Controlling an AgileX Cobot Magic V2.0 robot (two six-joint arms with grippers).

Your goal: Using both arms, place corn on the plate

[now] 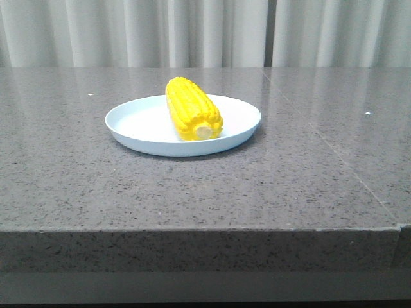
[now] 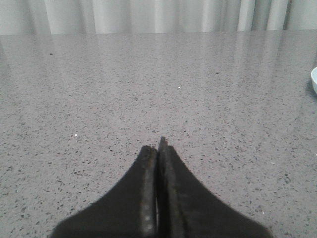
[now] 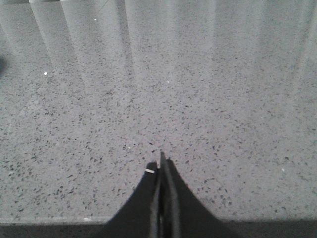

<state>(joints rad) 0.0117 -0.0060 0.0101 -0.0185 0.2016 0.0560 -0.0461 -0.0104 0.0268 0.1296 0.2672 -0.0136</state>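
Room: I see pale pleated curtains (image 1: pixel 205 32) hanging behind a grey speckled stone table (image 1: pixel 205 186), with a seam running across its right side.
Left gripper (image 2: pixel 159 148): in my left wrist view the two dark fingers are pressed together at the tips, nothing between them — they sit well above bare stone.
Right gripper (image 3: pixel 161 166): same picture from the right wrist, fingers closed tip to tip and holding nothing, near the table's front edge.
Arms in front view: neither one shows there.
Plate (image 1: pixel 128 128): round, pale blue-white, resting flat on the table a little left of centre; only a sliver of its rim (image 2: pixel 314 79) shows at the edge of the left wrist view, well apart from those fingers.
Corn (image 1: pixel 191 108): bright yellow cob lying on the plate — pale stub end toward me, the other end pointing back toward the curtains.
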